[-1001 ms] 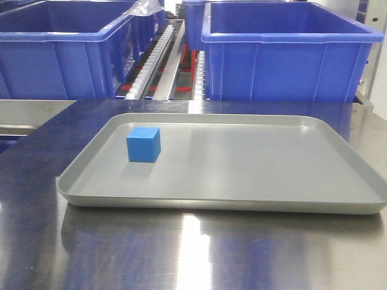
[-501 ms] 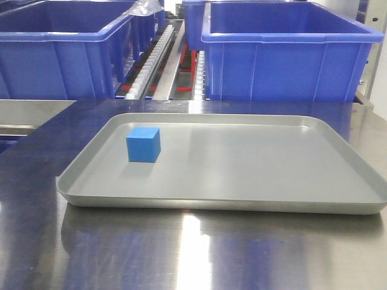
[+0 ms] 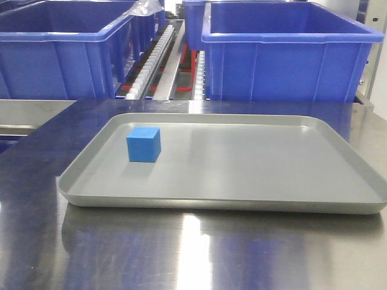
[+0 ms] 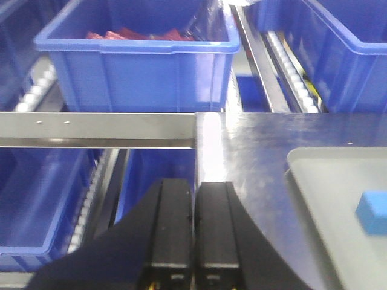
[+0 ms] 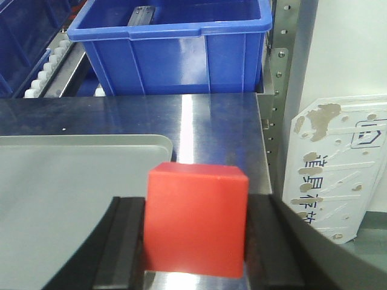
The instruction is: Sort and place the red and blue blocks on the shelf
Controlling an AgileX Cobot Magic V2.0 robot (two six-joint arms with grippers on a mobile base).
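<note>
A brushed-steel surface fills the foreground, and on it lies one shallow grey tray. Behind it stands the shelf, with white rollers running back between the bins. In the front view two bins stand large, one left and one right, and part of a third shows between them at the top. There are two blocks. The blue block sits alone in the tray, flat on its floor in the left half, apart from the rim on every side. The left wrist view catches it again at the right edge. The red block is off the tray, gripped in the right gripper. The two dark fingers press on its left and right faces, and it is held over the surface just beside the tray's near right corner. One bin stands behind it on the shelf, and a white placard with worn printing leans at the right. The left gripper has its two fingers clenched together with nothing between them. It hangs over the surface's left edge, near a shelf rail, well apart from the blue block. Beyond that rail one bin holds red contents too blurred to name.
</note>
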